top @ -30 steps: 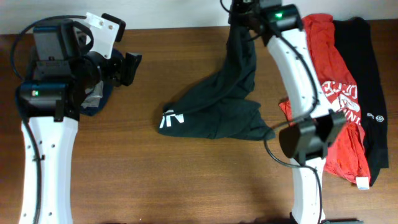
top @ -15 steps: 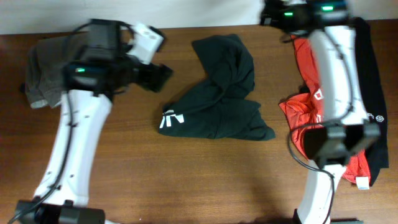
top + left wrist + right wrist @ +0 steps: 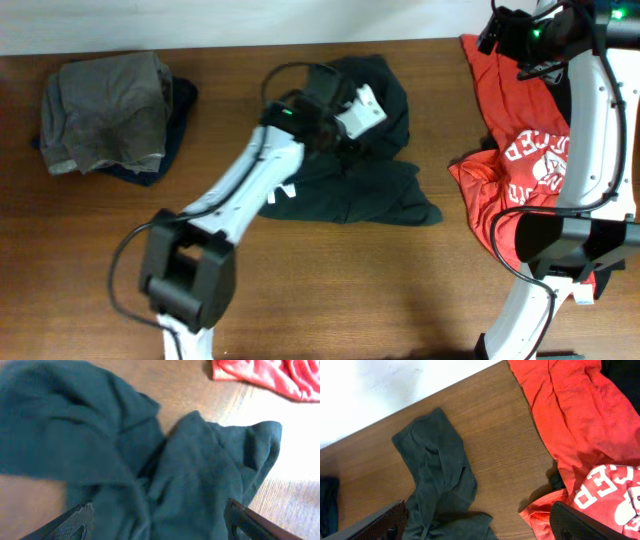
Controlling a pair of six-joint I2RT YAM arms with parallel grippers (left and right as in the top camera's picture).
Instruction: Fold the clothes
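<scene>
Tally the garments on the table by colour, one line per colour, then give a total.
Grey garment, folded: 1
Navy garment, under the grey one: 1
Dark T-shirt, crumpled mid-table: 1
Red shirt, printed: 1
Black garment, mostly hidden beside the red one: 1
Total: 5

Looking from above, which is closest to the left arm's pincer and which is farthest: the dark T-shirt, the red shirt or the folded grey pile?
1. Dark T-shirt, mid-table, directly under the left pincer.
2. Red shirt, off to the right side.
3. Folded grey pile, at the far left corner.
</scene>
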